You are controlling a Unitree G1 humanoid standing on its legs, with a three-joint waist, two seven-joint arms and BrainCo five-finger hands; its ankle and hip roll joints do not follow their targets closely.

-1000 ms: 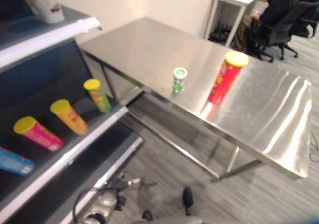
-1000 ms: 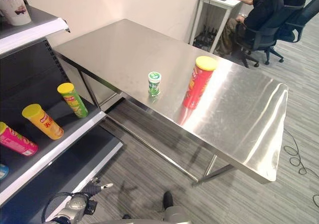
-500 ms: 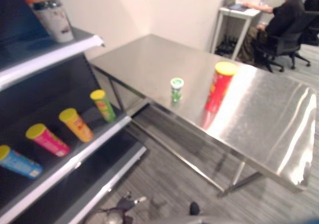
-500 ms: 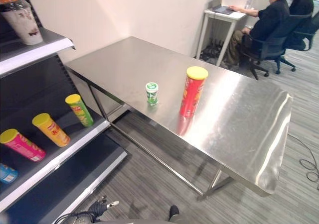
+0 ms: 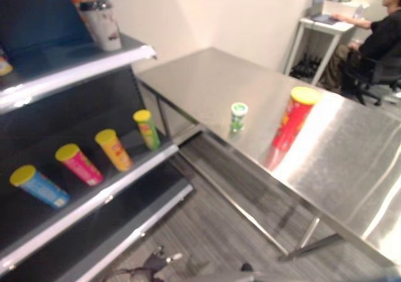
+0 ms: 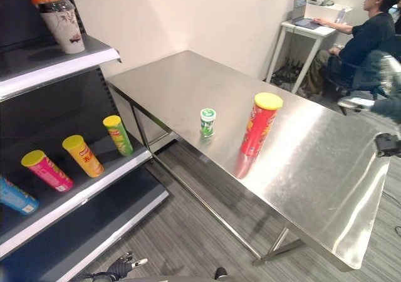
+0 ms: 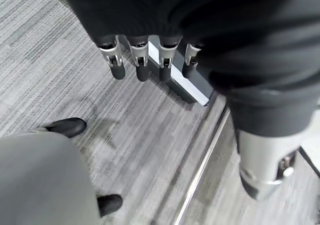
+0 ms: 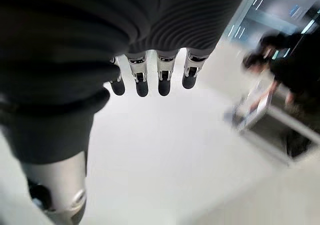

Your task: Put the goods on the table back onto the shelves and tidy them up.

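A tall red can with a yellow lid (image 6: 259,125) stands upright near the middle of the steel table (image 6: 169,81). A small green cup (image 6: 207,121) stands a little to its left. Neither hand touches them. My left hand (image 7: 141,67) hangs low over the grey floor by the foot of the shelf, fingers straight and empty; it also shows as a dark shape (image 6: 120,268) at the bottom of the right eye view. My right hand (image 8: 141,80) is raised in the air with straight, empty fingers. Its arm (image 6: 387,88) comes in at the right edge, over the table's far end.
A dark shelf unit (image 6: 94,188) stands left of the table. On its middle board stand a green (image 6: 118,135), an orange (image 6: 82,155), a pink (image 6: 47,170) and a blue can (image 6: 12,195), all upright. A lidded cup (image 6: 61,22) stands above. A person (image 6: 369,31) sits at a white desk (image 6: 313,28).
The camera has swung, so the whole picture has shifted and more of the shelf shows. My right arm has come up into the right edge. The can and cup have not moved.
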